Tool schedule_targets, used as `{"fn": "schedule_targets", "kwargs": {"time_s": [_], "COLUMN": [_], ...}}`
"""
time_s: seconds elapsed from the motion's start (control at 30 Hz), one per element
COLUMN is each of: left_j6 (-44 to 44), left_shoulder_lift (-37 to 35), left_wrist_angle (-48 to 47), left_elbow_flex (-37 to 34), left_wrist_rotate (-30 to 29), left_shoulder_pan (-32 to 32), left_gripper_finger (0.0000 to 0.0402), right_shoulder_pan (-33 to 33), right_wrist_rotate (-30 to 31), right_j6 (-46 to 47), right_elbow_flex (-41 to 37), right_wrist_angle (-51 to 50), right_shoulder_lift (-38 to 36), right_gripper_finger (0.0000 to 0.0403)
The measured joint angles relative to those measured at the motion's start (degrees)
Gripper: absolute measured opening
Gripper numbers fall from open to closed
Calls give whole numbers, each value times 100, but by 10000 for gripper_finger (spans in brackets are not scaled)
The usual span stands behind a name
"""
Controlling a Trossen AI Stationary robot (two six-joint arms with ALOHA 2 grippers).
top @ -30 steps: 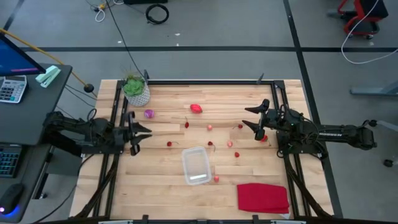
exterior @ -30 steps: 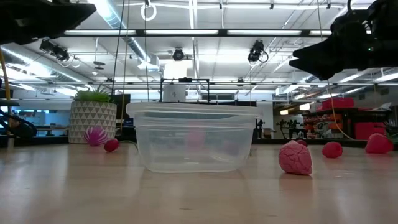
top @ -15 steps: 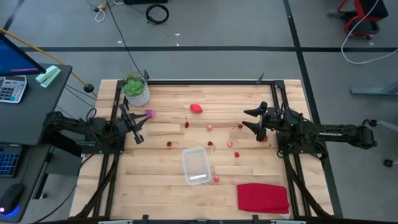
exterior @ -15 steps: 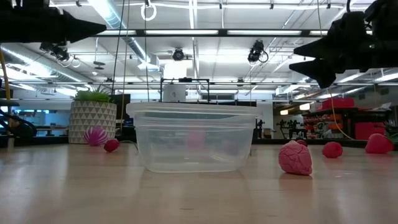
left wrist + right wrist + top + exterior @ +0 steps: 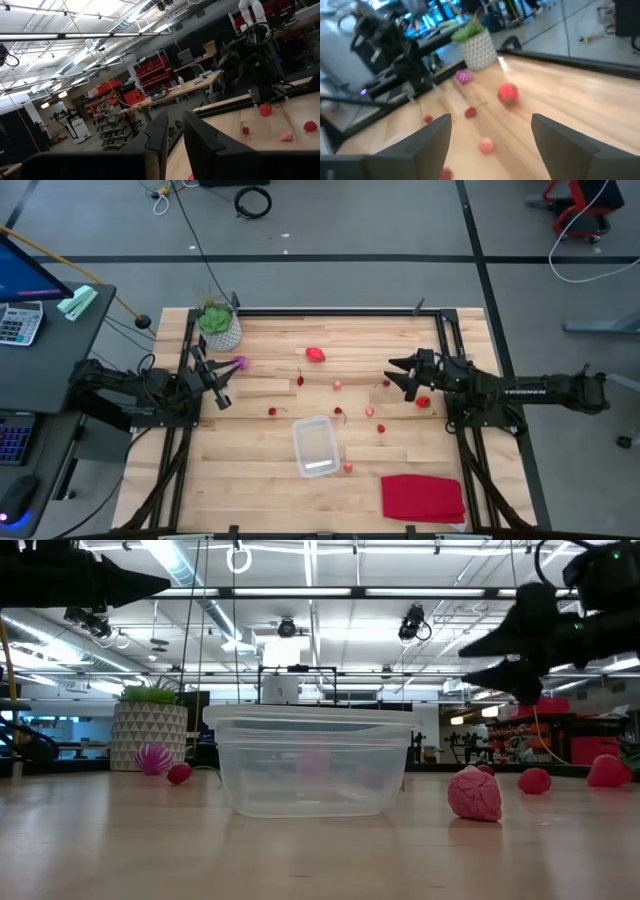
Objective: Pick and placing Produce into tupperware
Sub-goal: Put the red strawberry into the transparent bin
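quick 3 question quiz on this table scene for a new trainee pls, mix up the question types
1. True or false: the tupperware has produce inside it.
2. Which tool has its fingers spread wide? A) left tool B) right tool
3. What lies nearest the potted plant?

Key:
1. False, it is empty.
2. B; the left tool's fingers are nearly together.
3. The purple piece.

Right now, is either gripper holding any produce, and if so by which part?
Nothing is held. The right gripper hangs open above scattered fruit pieces, empty between its fingers. The left gripper, fingers nearly together, is raised near the purple piece, gripping nothing.
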Motion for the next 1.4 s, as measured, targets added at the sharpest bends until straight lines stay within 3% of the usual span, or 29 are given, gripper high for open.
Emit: {"fn": "schedule_targets", "kwargs": {"time_s": [0.1, 0.27, 0.43, 0.6, 0.8, 0.97, 1.17, 1.4], "left_j6": [1, 3, 3, -32, -544, -655, -939, -913], "left_shoulder_lift": [0, -1, 0, 0, 0, 0, 0, 0], "left_wrist_angle": [0, 0, -9, -118, -677, -917, -927, -931], "left_elbow_flex": [0, 0, 0, 0, 1, 0, 0, 0], "left_wrist_rotate": [1, -1, 1, 1, 0, -1, 0, 1], "left_shoulder_pan": [0, 0, 0, 0, 0, 0, 0, 0], "left_gripper_finger": [68, 61, 53, 55, 53, 48, 52, 46], "right_shoulder_pan": [50, 412, 992, 1611, 2185, 2404, 2400, 2400], "right_wrist_rotate": [-131, -63, 109, -588, -827, -910, -938, -709], "right_j6": [60, 380, 1873, 3215, 3829, 4031, 5154, 5214], "right_elbow_flex": [578, 2265, 3634, 4594, 5194, 5161, 5099, 5097], "right_wrist_angle": [-473, -3307, -6045, -7629, -8443, -8863, -10077, -10103], "right_shoulder_lift": [263, 1088, 2368, 3463, 4242, 4609, 4871, 4886], "right_gripper_finger": [279, 279, 279, 279, 279, 279, 279, 279]}}
